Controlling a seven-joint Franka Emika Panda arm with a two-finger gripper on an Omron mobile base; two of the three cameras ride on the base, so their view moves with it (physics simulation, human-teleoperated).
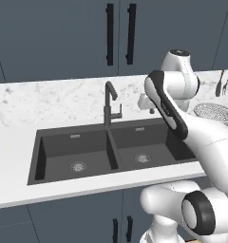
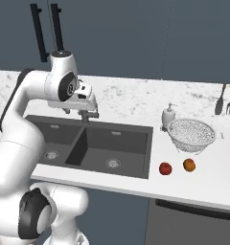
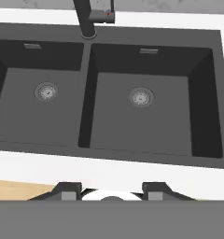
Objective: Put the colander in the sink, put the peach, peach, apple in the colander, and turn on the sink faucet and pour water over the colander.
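While the colander [image 2: 191, 135] sits on the counter, well right of the spread, empty fingers [image 3: 69, 190] over the sink [image 3: 132, 56] | light, stiff mesh, probably slippery | pinch rim.

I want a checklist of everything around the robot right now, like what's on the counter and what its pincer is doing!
Surface: white marble counter, dark double sink with both basins bare.
Job's things: colander upright on the counter right of the sink; apple and one peach in front of it, apart from each other; faucet behind the divider, no water running.
Clutter: soap bottle behind the colander; utensils hanging at the wall.
Pincer: pincer open, holding nothing, above the sink's front edge.
Cables: nothing seen.
Surroundings: dark cabinets with black handles.
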